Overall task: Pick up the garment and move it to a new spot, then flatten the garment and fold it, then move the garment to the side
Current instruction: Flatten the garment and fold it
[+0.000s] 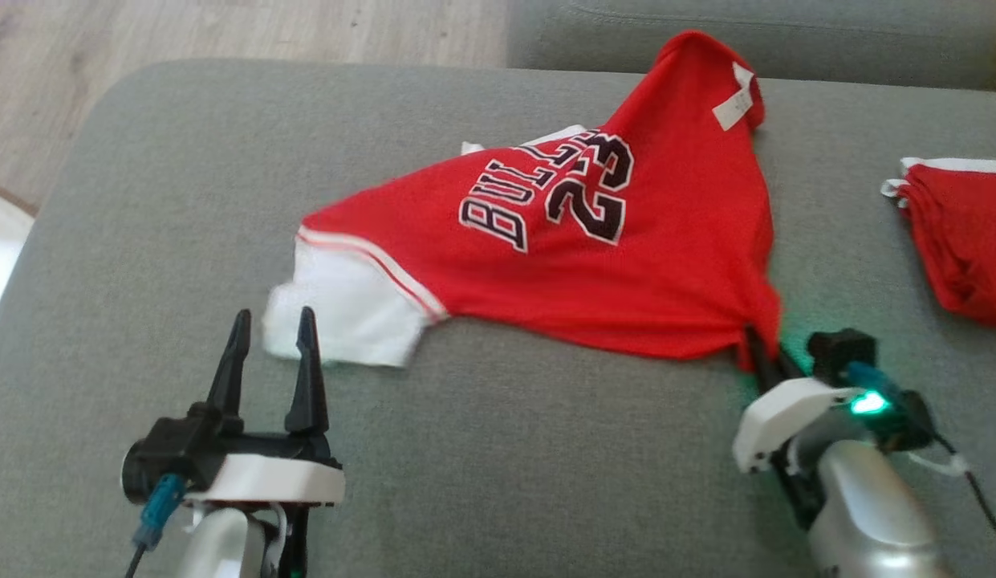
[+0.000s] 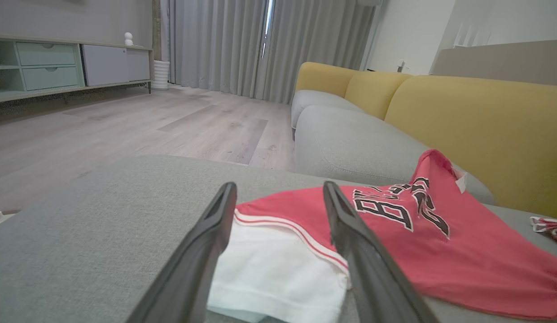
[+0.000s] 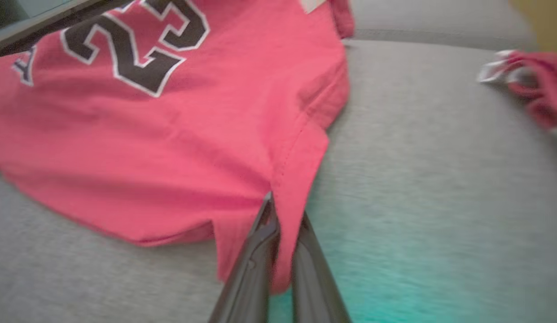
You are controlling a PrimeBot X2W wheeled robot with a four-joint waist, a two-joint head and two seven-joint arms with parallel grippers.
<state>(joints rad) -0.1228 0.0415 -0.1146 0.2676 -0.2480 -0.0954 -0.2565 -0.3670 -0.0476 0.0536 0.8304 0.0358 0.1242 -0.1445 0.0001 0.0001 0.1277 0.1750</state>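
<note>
**Red Bulls jersey pinched at its right corner, left hand wide open**

Left of the jersey (image 1: 626, 265), the left hand (image 1: 274, 315) hangs released, its two dark fingers spread, just short of the jersey's white sleeve (image 1: 345, 309). The left wrist view frames that sleeve between the fingers and takes in the room past the jersey: wooden floor (image 2: 125, 125), a pale cabinet (image 2: 49, 63), grey curtains (image 2: 224, 45) and a yellow sofa back (image 2: 462, 116).

The jersey lies on the grey cushion (image 1: 506, 449), its long axis running across from the white sleeve to its near right corner. A raised peak points away from the robot towards the sofa. Black letters edged in white read "BULLS" above "23", turned sideways in the head view. A white label (image 1: 734, 104) sits near the peak, its print too small to read.

At the jersey's near right corner, the right hand (image 1: 756, 349) is clenched on the hem. The right wrist view shows red cloth squeezed between the closed fingers (image 3: 256, 255).

Right of the jersey, well apart, lies a second red garment (image 1: 963, 241).
</note>
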